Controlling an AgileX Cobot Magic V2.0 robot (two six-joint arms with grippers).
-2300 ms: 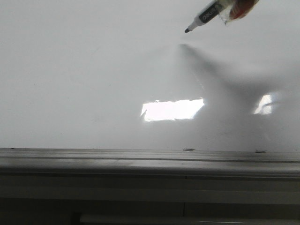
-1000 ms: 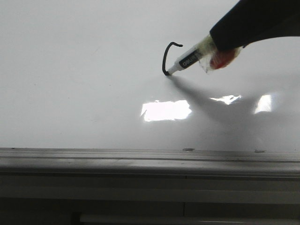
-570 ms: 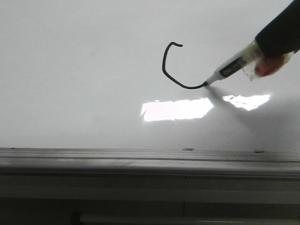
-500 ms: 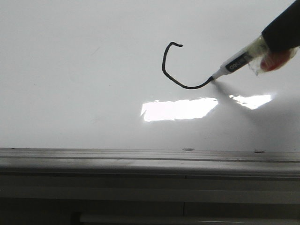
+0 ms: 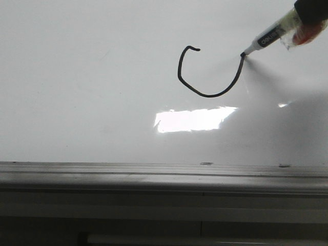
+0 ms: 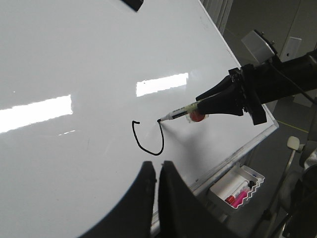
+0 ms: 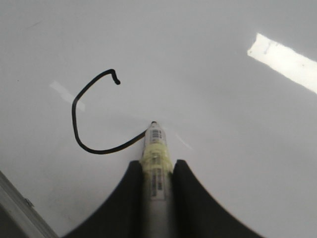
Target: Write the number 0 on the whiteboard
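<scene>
marker [image 5: 266,39]: clamped between the right gripper [image 7: 157,171] fingers, angled so the tip touches the whiteboard [image 5: 77,77] at the open end of the stroke
number 0 [image 5: 207,77]: on the board's right-centre, open at top; left side, bottom and right side drawn, gap to the hooked start not yet closed
left gripper [image 6: 154,173]: fingers closed together, holding nothing, hovering off the board near its lower edge, clear of the stroke
glare patch [image 5: 195,119]: just below the loop, not ink
tray [image 6: 237,186]: hangs below the board edge, spare markers inside
obstructions: none seen between tip and hook
</scene>
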